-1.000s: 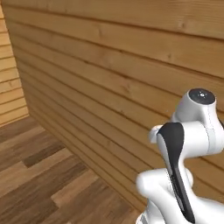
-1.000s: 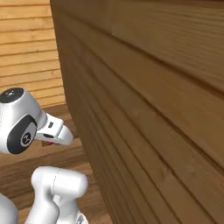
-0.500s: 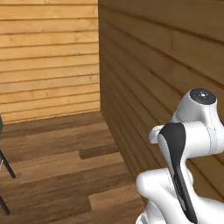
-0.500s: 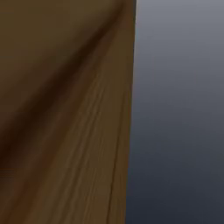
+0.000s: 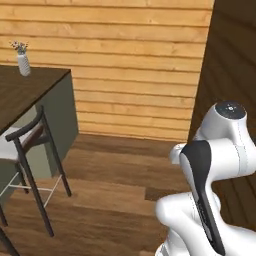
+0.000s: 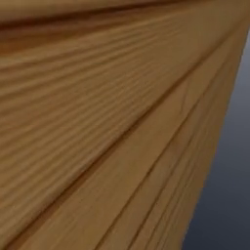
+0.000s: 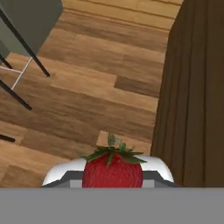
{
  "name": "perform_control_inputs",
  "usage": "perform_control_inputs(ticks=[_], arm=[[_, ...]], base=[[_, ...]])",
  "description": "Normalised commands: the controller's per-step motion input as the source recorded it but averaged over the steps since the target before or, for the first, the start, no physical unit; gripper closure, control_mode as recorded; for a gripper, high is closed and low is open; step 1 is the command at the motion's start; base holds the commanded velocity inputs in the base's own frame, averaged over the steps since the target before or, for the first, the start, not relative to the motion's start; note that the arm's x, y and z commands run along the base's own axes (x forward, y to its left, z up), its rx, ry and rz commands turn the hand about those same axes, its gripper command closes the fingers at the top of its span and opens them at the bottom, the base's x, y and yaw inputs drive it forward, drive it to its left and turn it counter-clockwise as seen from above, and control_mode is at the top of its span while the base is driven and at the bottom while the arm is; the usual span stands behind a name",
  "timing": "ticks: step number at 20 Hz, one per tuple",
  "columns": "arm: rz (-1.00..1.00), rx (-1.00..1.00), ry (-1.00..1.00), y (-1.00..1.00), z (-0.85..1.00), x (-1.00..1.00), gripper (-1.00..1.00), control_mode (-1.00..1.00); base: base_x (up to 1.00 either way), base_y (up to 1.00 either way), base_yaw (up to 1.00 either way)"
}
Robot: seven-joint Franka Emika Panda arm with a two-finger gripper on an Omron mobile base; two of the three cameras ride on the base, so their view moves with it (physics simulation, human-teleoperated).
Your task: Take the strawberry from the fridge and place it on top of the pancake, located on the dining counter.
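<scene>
A wall of pale horizontal wooden planks (image 5: pixel 125 65) runs across the back in the left base view, and a darker planked wall (image 5: pixel 232 65) comes forward along the right side to meet it at the corner. In the right base view that wood grain sits so close to the lens it is a blur, with a plain grey-blue strip down the right edge.

Below lies the wooden floor (image 5: pixel 110 200), boards in mixed browns.

On the left of the left base view, the dining counter (image 5: pixel 25 92) shows its dark brown top and pale green base, its far corner pointing toward the plank wall. A small white vase (image 5: pixel 23 64) with a sprig stands near the far edge of the top. A stool (image 5: pixel 30 165) with dark legs and a white cushion is tucked against the near side of the counter.

The white arm (image 5: pixel 210 195) rises folded at the lower right, close beside the dark wall.

And the smallest piece: the strawberry (image 7: pixel 113 169), red with green leaves on top, sits at the bottom middle of the hand view over the floor, stool legs off at the upper left. It appears held at the gripper, but the fingertips are hidden, so I cannot tell how the jaws stand.
</scene>
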Motion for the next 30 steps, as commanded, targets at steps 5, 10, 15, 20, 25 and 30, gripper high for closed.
perform_control_inputs(ticks=[5,10,15,20,25,30], arm=[[0.0,0.0,0.0,0.0,0.0,0.0,1.0,1.0],[0.0,0.0,0.0,0.0,0.0,0.0,1.0,1.0],[0.0,0.0,0.0,0.0,0.0,0.0,1.0,1.0],[0.0,0.0,0.0,0.0,0.0,0.0,1.0,1.0],[0.0,0.0,0.0,0.0,0.0,0.0,1.0,1.0],[0.0,0.0,0.0,0.0,0.0,0.0,1.0,1.0]], base=[[1.0,-0.35,0.76],[1.0,-0.35,0.78],[1.0,-0.45,0.76],[0.99,-0.34,0.8],[0.98,-0.15,0.6],[0.99,-0.38,0.2]])
